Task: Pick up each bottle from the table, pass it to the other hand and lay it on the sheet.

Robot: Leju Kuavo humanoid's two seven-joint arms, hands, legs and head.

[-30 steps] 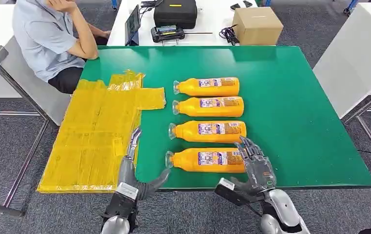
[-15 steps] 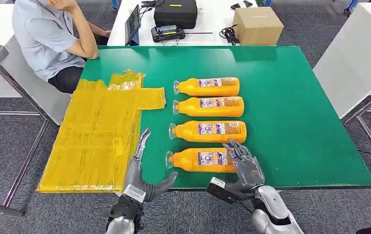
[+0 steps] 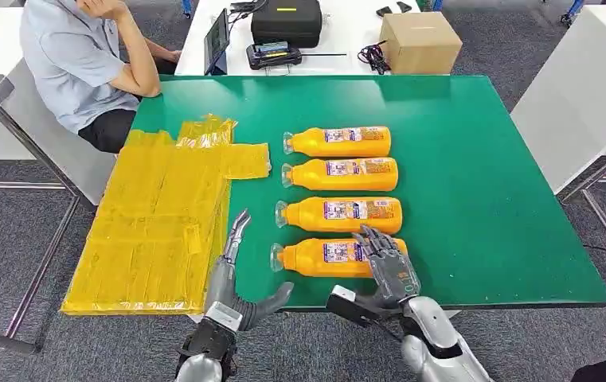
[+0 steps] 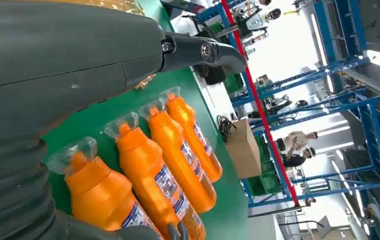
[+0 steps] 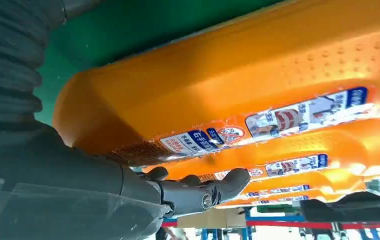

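Note:
Four orange bottles lie side by side in a column on the green table (image 3: 482, 159), caps pointing left. The nearest bottle (image 3: 327, 258) (image 5: 237, 85) (image 4: 98, 195) lies at the front edge. My right hand (image 3: 387, 267) (image 5: 53, 170) reaches over its base end, fingers (image 5: 192, 192) spread across the top and touching it; the bottle still lies on the table. My left hand (image 3: 234, 270) (image 4: 78, 75) stands open at the front edge between the yellow sheet (image 3: 156, 215) and the bottle's cap, thumb out toward the bottle, holding nothing.
The three other bottles (image 3: 339, 175) lie behind the nearest one. A person (image 3: 84, 56) sits at the table's far left corner. A white table behind holds a black case (image 3: 286, 20), a tablet (image 3: 216, 36) and a cardboard box (image 3: 420, 40).
My right hand has slid left along the nearest bottle and lies further over it. My left hand has moved right, toward the bottle's cap.

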